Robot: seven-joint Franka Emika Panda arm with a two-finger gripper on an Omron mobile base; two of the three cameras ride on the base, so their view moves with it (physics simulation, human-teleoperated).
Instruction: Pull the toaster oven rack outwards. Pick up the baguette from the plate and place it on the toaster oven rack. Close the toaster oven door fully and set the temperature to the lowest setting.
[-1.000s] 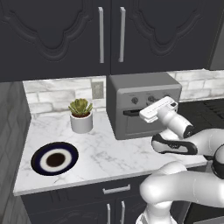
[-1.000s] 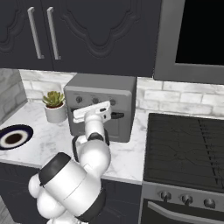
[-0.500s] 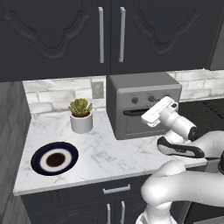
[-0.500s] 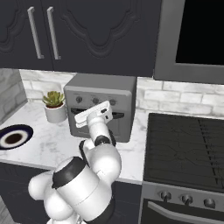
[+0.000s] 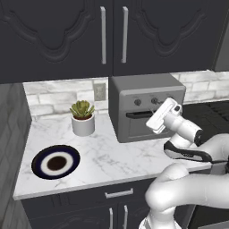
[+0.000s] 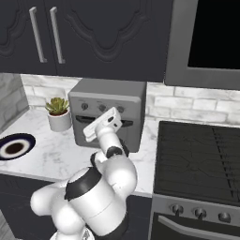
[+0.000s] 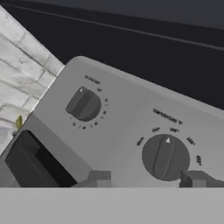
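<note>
Here on the marble counter [image 5: 107, 156] stands the toaster oven [image 5: 145, 107], grey and boxy, against the brick backsplash, under dark upper cabinets [image 5: 112, 36]. Its door [image 5: 138, 125] looks closed upright, with the dark handle bar [image 5: 138, 115] across the top of the window. Close before the knob panel hangs the gripper [image 7: 146, 178], at the end of the white arm, hand tilted. In the hand view shows a large dark temperature knob [image 7: 165, 157] just above and between the two finger tips [image 7: 99, 178], which stand apart, one at each side below the knob, touching nothing as far as can be seen. Further left on the same panel sits a second, smaller knob [image 7: 83, 104]. To the left of the oven, near but apart, stands a small green plant in a white pot [image 5: 82, 118]. Well apart from the oven, near the front left of the counter, lies the round dark navy plate [image 5: 56, 162] with white ring and brown centre, bare of bread. To the right of the oven, in the right base view, lies the dark stove [image 6: 201, 159].
</note>
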